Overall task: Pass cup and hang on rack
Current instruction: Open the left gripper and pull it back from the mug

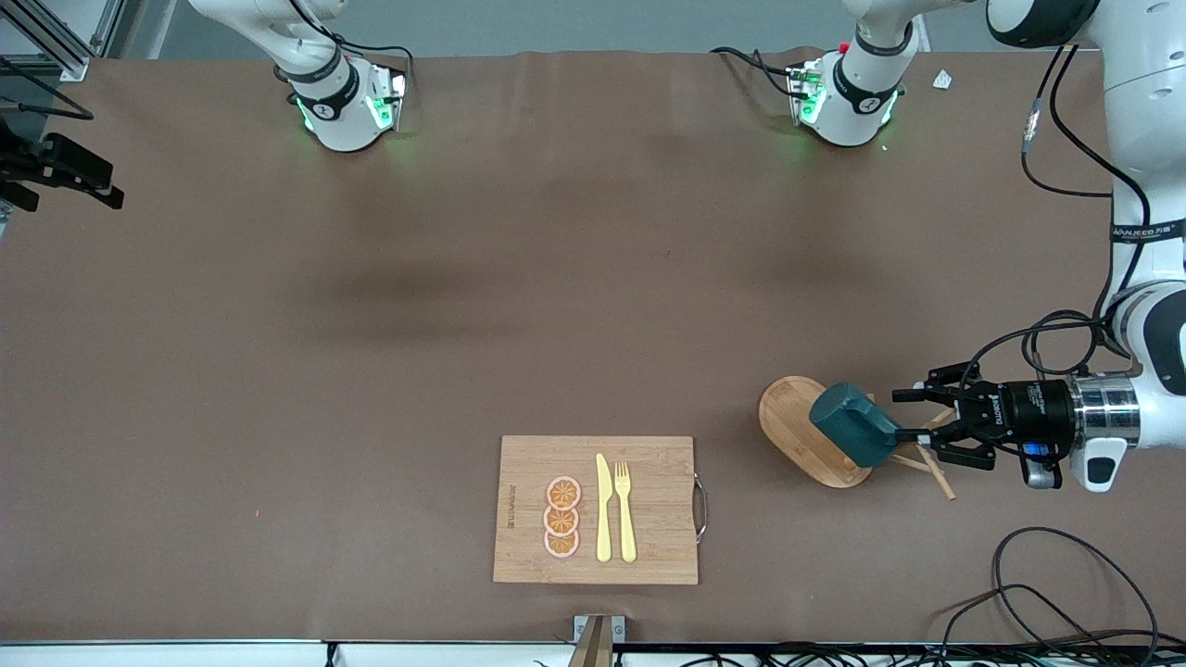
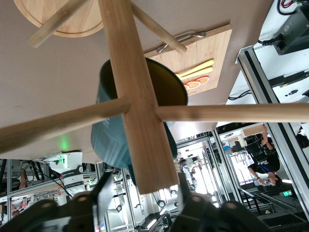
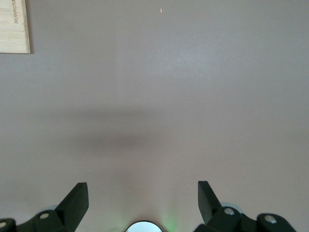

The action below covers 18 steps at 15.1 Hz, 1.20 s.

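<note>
Over the rack (image 1: 795, 419), the cup (image 1: 854, 424) is hanging on a peg, just beside the left gripper (image 1: 917, 428), whose fingers are spreading apart; the right gripper (image 3: 143, 203) is waiting spread above bare tabletop (image 3: 159, 96).

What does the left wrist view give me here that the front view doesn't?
Only the left wrist view shows the rack's post crossing the cup's mouth, with pegs branching off on either side of it.

Only the front view shows the layout: the left gripper beside the cup over the rack's oval base, and the knife and fork lying on the cutting board. The right gripper is at the left edge there.

Both show cup, rack and cutting board.
</note>
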Tool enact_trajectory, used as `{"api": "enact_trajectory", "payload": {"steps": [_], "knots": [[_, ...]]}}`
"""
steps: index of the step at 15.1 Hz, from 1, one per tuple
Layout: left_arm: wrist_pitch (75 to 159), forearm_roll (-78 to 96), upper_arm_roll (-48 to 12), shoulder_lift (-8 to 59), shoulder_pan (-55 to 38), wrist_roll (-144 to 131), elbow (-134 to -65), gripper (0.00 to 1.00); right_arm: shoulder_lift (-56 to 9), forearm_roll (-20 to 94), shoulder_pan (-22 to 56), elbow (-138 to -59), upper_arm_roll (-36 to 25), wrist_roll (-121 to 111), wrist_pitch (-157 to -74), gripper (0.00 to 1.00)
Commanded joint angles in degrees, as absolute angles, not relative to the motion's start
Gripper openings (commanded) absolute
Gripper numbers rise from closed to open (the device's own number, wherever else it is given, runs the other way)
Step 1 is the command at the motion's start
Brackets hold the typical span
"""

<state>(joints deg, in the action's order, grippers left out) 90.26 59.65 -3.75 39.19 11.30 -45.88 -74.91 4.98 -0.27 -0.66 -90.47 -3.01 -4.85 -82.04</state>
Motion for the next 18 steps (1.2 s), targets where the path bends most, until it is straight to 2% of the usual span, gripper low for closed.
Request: {"api": "enact_trajectory", "payload": {"steps": [1, 9, 14, 18], "knots": [[90.62, 60.82, -4.04, 38.06, 11.07, -46.84, -74.09, 1.0, 6.42, -0.26, -1.58, -91.23, -2.55, -5.54, -81.74, 1.0], [90.62, 51.61, -5.53, 27.08, 9.5, -48.26, -74.09, 1.0, 6.33, -0.62, -1.58, -91.23, -2.55, -5.54, -81.74, 1.0], [90.53, 35.45, -6.94, 20.93, 6.95, -38.69, -73.83, 1.0, 6.33, -0.7, -1.58, -91.23, -2.55, -5.62, -81.74, 1.0], [90.53, 19.21, -11.5, 16.53, 6.77, -37.18, -74.0, 1.0, 6.33, -0.7, -1.58, -91.23, -2.55, -5.54, -81.56, 1.0]]}}
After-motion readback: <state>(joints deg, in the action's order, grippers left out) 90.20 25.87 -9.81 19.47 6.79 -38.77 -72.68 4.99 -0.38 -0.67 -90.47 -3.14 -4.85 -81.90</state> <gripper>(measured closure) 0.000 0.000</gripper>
